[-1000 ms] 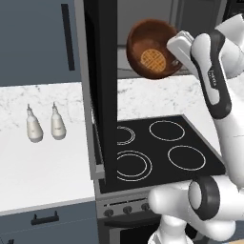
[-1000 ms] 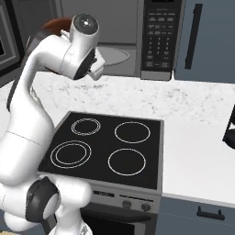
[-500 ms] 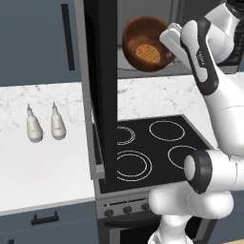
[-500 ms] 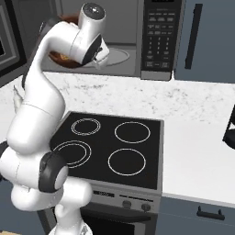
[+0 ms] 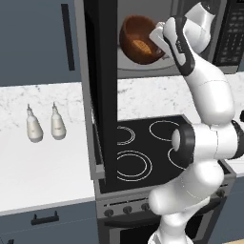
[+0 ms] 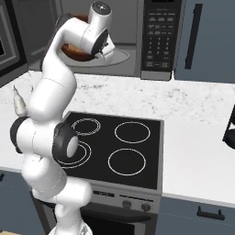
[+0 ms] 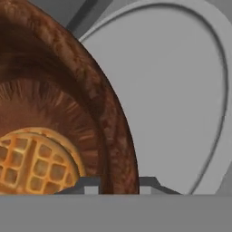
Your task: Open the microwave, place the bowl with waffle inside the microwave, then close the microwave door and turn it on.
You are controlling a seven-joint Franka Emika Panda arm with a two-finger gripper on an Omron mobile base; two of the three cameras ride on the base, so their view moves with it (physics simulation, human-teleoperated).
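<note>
1. Claw (image 7: 118,182): in the hand view its two dark fingertips straddle the bowl's wall, one tip inside and one outside, closed narrowly on the rim. From the left base view the fingers are hidden behind the hand and the bowl.
2. Bowl (image 5: 139,44): reddish-brown wood, thick-walled, held aloft and tilted so that its inside faces the left base camera. It sits at the mouth of the microwave cavity, over the turntable; whether it touches the turntable cannot be told. In the right base view it is mostly hidden behind the arm, only a brown sliver (image 6: 73,49) showing.
3. Waffle (image 7: 34,163): golden, gridded, lying in the bowl's bottom; cut off by the left edge of the hand view.
4. Turntable (image 7: 181,90): pale grey round plate, beyond the bowl's rim and beneath the claw, partly covered by the bowl.
5. Microwave (image 6: 133,46): mounted above the counter, cavity open; dark button panel (image 6: 159,39) at its right side.
6. Microwave door (image 5: 101,86): swung wide, seen edge-on as a tall dark slab; it hides part of the stovetop.
7. Stovetop (image 6: 120,151): black, four rings, below the microwave.
8. Two small pale bottles (image 5: 45,128): upright, side by side on the white counter (image 5: 43,167), well apart from the bowl.
</note>
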